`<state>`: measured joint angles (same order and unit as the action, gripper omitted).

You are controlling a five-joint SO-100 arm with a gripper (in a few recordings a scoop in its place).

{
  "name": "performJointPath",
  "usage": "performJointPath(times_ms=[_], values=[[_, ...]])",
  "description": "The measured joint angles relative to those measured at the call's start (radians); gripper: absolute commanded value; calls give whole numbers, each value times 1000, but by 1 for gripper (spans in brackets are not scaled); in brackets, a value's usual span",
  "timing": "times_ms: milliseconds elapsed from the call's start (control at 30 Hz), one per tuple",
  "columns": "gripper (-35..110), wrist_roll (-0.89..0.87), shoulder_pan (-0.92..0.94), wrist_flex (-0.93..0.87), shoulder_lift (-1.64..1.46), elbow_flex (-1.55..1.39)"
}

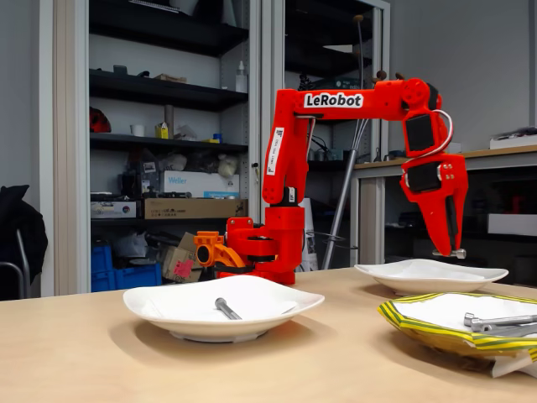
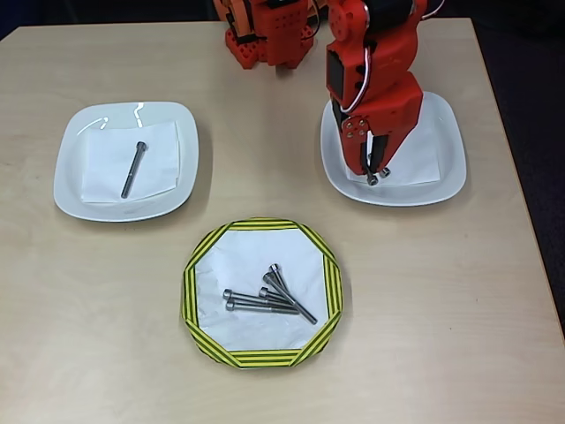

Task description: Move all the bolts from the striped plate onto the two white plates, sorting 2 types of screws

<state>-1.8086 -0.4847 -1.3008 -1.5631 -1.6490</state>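
Gripper: gripper of the red arm points downward above the right white plate in the overhead view; in the fixed view its tip hangs clear of that plate's rim.
Jaws: pinched on a short bolt, whose head sticks out at the fingertips in both views.
Striped plate: yellow and dark green rim, white inside, nearest the table's front edge, between the two white plates and forward of both.
Bolts on the striped plate: a small pile lies near its middle, overlapping, several long thin ones crossing each other; in the fixed view two shafts show above the rim. I cannot count them exactly.
Left white plate: left of the striped plate in the overhead view, lined with a white paper napkin.
Bolt on the left plate: one long thin bolt lies on the napkin, tilted slightly off upright in the overhead view; also seen in the fixed view.
Right white plate contents: a white napkin under the gripper; whether any bolt lies there I cannot tell.
Table: light wood top, carrying all three plates and the arm's base.
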Motion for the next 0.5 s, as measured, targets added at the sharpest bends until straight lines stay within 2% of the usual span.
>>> performJointPath(times_ms=[167,267,500], values=[[0,-224,-81,3,-135,-150],[11,-373,-103,17,-183,-209],[17,-399,-106,153,-195,-252]])
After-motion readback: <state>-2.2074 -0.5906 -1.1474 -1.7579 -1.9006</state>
